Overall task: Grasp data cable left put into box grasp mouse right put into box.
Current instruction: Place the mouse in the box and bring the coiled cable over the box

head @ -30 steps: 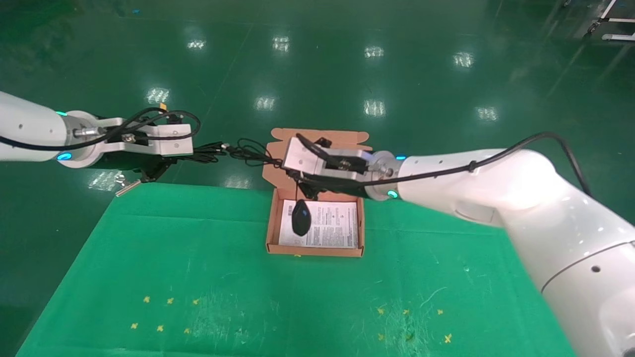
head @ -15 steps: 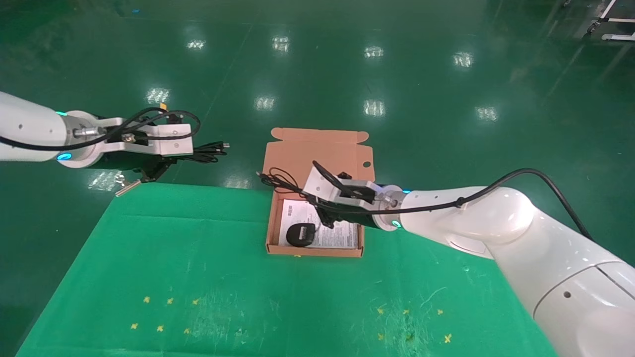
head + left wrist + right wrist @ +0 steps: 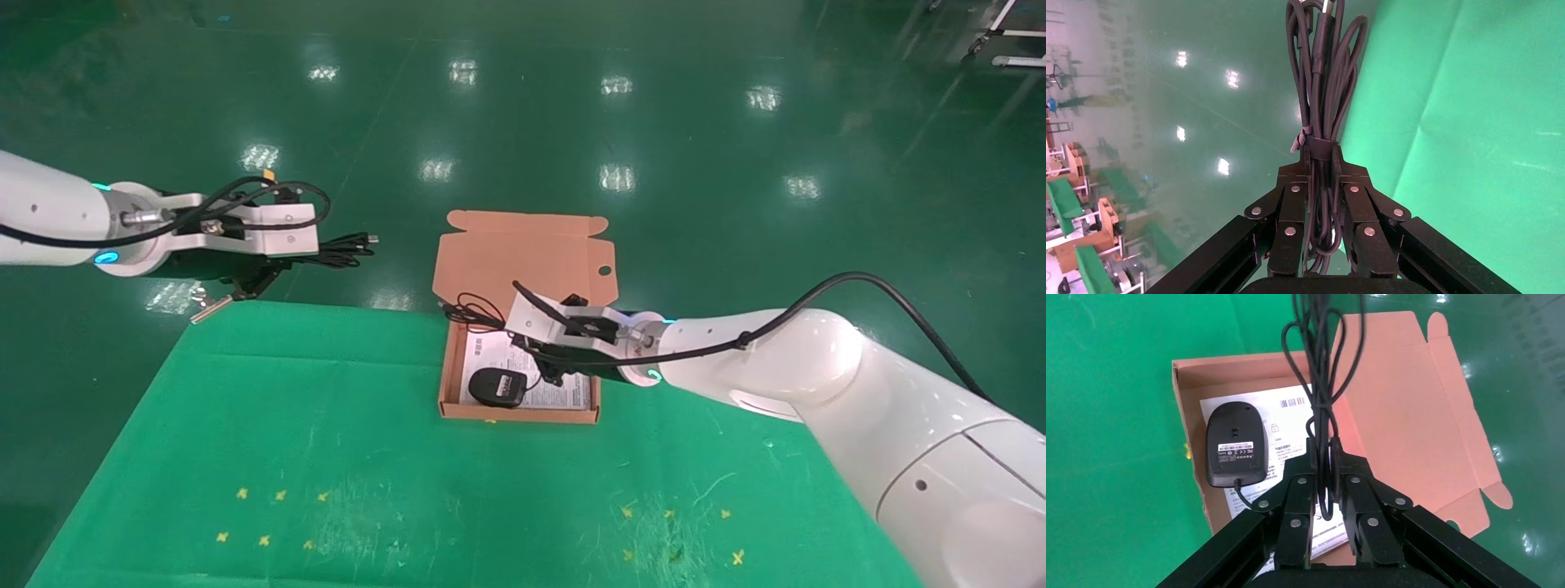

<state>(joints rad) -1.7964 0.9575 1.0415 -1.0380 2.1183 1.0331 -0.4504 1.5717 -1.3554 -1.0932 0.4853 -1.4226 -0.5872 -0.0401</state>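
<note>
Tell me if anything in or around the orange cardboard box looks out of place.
Yes. The small black mouse lies upside down on the white printed sheet in the salmon-orange cardboard box, label side up. The right gripper is shut on the mouse's thin cord, whose loops hang over the box's far edge.

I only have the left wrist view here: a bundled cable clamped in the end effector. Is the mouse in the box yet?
Observer: Yes, the mouse lies underside up on the white sheet inside the box.
Operator: Has the right arm let go?
Observer: No, the right end effector is shut on the mouse's cord, above the box.
Operator: Where is my arm relative to the box?
Observer: The left end effector holds the cable beyond the table's far edge, left of the box.
</note>
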